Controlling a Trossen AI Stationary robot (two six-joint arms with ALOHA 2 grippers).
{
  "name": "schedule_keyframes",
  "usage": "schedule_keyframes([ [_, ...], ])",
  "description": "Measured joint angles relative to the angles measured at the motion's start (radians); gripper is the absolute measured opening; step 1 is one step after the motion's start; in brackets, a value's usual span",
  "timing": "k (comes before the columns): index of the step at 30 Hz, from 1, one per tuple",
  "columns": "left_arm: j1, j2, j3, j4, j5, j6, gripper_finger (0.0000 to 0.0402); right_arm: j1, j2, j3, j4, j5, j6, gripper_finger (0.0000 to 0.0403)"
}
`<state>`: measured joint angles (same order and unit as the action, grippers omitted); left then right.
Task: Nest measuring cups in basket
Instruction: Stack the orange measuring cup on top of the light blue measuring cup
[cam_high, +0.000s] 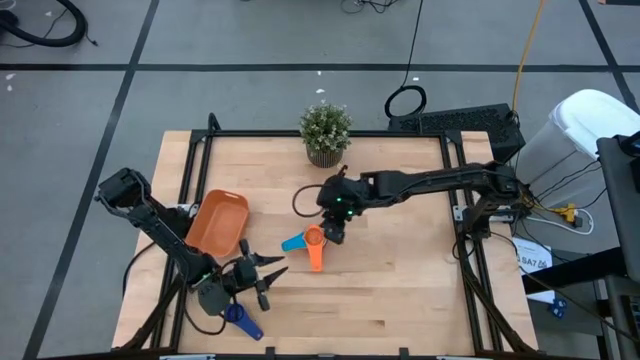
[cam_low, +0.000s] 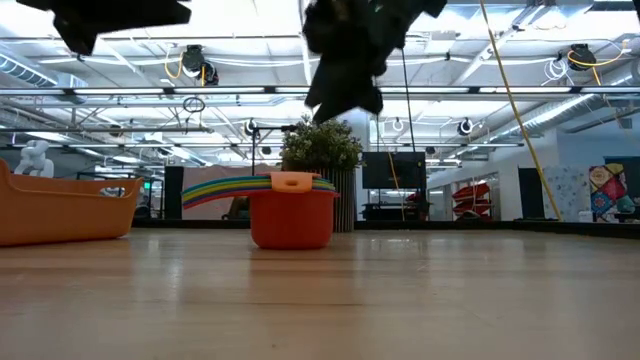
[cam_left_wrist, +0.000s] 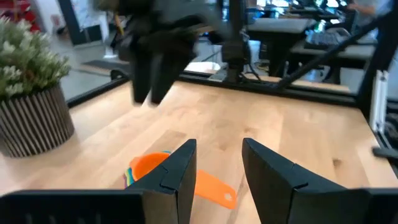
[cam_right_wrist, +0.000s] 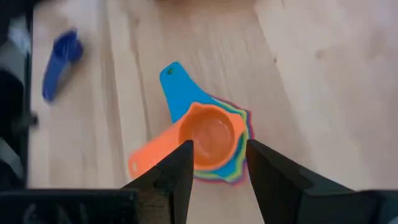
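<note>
cup stack (cam_high: 312, 243): nested measuring cups on the table's middle, orange cup on top, light blue handle fanned out (not in the basket)
right gripper (cam_high: 333, 232): above the stack, fingers apart, holding nothing
left gripper (cam_high: 262, 277): near front edge, fingers apart, empty
blue cup (cam_high: 241, 319): lone, beside left arm
basket (cam_high: 216, 223): left of stack
</note>
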<state>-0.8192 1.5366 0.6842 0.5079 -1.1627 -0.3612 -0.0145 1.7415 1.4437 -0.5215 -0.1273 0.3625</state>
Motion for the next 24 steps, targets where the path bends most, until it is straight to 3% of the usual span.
schedule_keyframes([
  [8,0.065,0.000,0.000,-0.012,0.002,-0.099,0.0133,0.120,-0.106,-0.002,-0.190,0.148,-0.434,0.0141],
  [12,0.093,0.000,0.000,-0.015,0.021,-0.120,0.0133,0.202,-0.134,-0.069,-0.246,0.210,-0.593,0.0141],
  [17,0.127,0.000,0.000,-0.019,0.037,-0.157,0.0133,0.266,-0.136,-0.208,-0.230,0.207,-0.638,0.0141],
  [24,0.167,0.000,0.000,-0.067,0.073,-0.210,0.0133,0.279,-0.135,-0.338,-0.068,0.209,-0.605,0.0141],
])
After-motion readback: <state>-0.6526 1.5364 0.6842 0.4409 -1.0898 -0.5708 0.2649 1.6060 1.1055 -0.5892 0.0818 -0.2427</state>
